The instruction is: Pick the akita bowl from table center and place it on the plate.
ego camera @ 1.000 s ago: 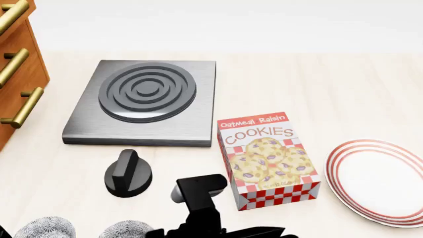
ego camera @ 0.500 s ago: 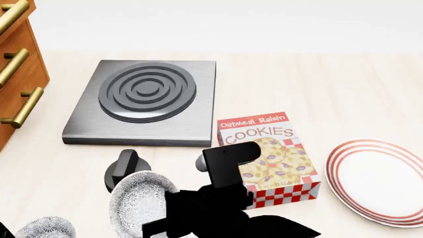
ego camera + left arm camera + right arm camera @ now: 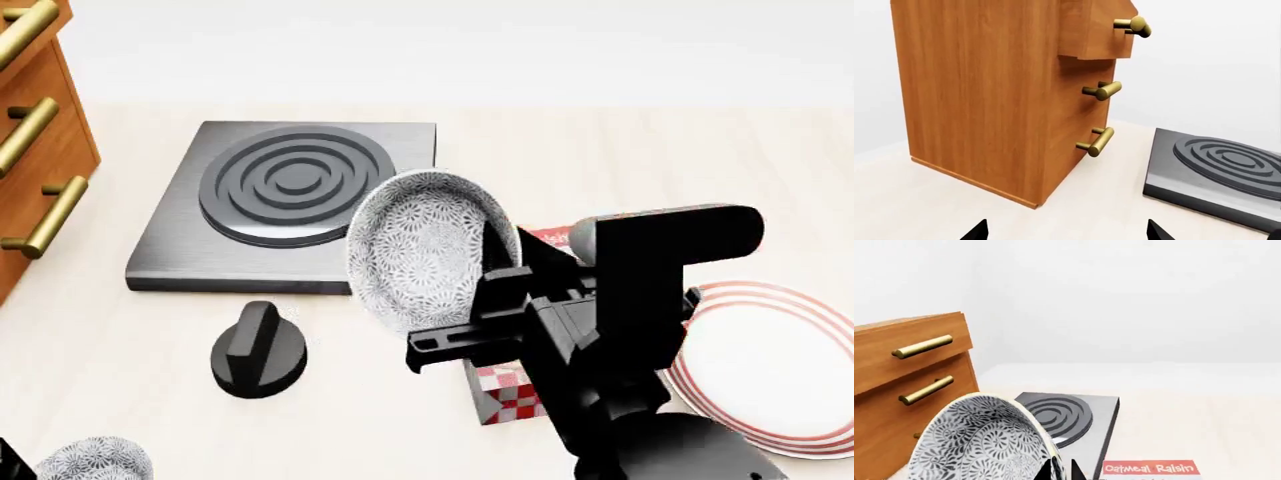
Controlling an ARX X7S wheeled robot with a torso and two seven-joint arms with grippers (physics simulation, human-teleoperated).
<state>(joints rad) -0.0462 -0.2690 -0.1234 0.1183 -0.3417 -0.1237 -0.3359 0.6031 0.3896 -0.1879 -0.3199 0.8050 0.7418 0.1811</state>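
Head view: at the far left the wooden drawer cabinet (image 3: 34,140) with brass handles was seen at the table (image 3: 641,170) edge, and low in the corner the look-alike speckled bowl (image 3: 91,460) was left on the surface. Next came the black knob (image 3: 258,350) and, behind it, the grey burner plate (image 3: 287,205). Toward the middle, the akita bowl (image 3: 427,245) was found off the table, lifted and tipped on its side so that its patterned inside faced the camera, and carried over the near right corner of the burner plate and the cookie box (image 3: 514,395), most of which was hidden behind the arm. The right gripper (image 3: 501,290) was clamped on the bowl's rim, a pinch confirmed by the right wrist camera, where the rim ran between the fingertips. At the far right the plate (image 3: 774,365) was seen lying flat, well apart from the bowl.

The left gripper (image 3: 1064,231) was shown only as two spread fingertips with nothing between them, parked facing the cabinet.

Two risks were judged: the thin rim pinch, with the bowl steeply tilted, could let it rotate or slip out during the carry; and if it is lowered too soon, the bowl could knock the cookie box standing between it and the plate
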